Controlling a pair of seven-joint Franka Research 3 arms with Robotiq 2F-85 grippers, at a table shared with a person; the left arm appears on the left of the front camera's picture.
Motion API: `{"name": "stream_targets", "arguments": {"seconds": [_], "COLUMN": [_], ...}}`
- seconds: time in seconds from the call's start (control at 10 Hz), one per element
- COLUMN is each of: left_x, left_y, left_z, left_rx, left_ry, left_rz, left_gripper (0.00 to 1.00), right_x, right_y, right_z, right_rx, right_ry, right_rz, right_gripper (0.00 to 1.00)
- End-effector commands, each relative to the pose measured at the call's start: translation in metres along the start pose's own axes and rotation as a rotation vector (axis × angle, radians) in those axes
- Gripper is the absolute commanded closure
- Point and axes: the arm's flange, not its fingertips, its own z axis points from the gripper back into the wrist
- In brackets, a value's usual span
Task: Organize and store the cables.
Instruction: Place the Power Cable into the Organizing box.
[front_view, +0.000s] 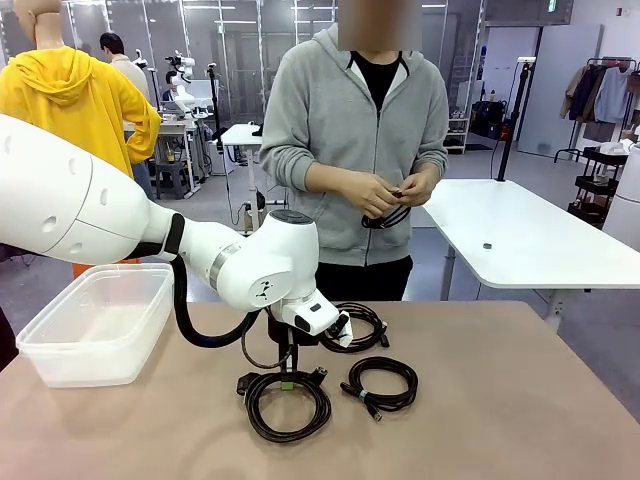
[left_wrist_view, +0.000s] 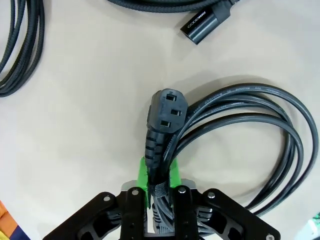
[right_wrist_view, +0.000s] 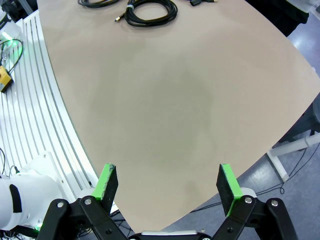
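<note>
arm (front_view: 90, 210) white | hose (front_view: 197, 335) black | left pincer (left_wrist_view: 159, 173) pads (left_wrist_view: 142, 175) green

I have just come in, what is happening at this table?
The left gripper is closed on a coiled black power cable lying on the table, near its plug. Two more coiled cables lie beside it, and a clear plastic bin stands at the left. The person's hands hold another cable. The right gripper hangs open above bare table.

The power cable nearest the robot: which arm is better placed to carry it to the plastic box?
Left. The left gripper is closed on the power cable beside its plug, and the plastic box stands on that side. The right gripper hangs open over bare table.
</note>
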Motion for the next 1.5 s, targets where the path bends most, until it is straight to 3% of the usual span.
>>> {"name": "stream_targets", "arguments": {"seconds": [0.0,0.2,0.3,0.6,0.8,0.9,1.0,1.3,1.4], "left_x": [-0.006,-0.012,-0.018,-0.032,-0.030,-0.025,-0.026,-0.026,-0.025], "left_y": [0.004,-0.004,-0.008,-0.021,-0.024,-0.028,-0.022,-0.022,-0.023], "left_z": [0.026,0.069,0.096,0.156,0.165,0.168,0.171,0.171,0.168], "left_rx": [-0.030,-0.085,-0.058,0.019,0.024,0.052,0.053,0.053,0.050], "left_ry": [-0.003,-0.052,-0.020,-0.046,-0.044,-0.041,-0.040,-0.040,-0.037], "left_rz": [-0.005,-0.086,-0.077,-0.061,-0.066,-0.135,-0.047,-0.047,-0.064], "left_gripper": [1.00,1.00,1.00,1.00,1.00,1.00,1.00,1.00,0.82], "right_x": [0.003,0.003,0.003,0.003,0.003,0.003,0.003,0.003,0.003], "right_y": [0.000,0.000,0.000,0.000,0.000,0.000,0.000,0.000,0.000], "right_z": [0.001,0.001,0.001,0.001,0.001,0.001,0.001,0.001,0.001], "right_rx": [-0.008,-0.008,-0.008,-0.008,-0.008,-0.008,-0.008,-0.008,-0.008], "right_ry": [0.001,0.001,0.001,0.001,0.001,0.001,0.001,0.001,0.001], "right_rz": [-0.017,-0.017,-0.017,-0.017,-0.017,-0.017,-0.017,-0.017,-0.017], "right_gripper": [0.00,0.00,0.00,0.00,0.00,0.00,0.00,0.00,0.00]}}
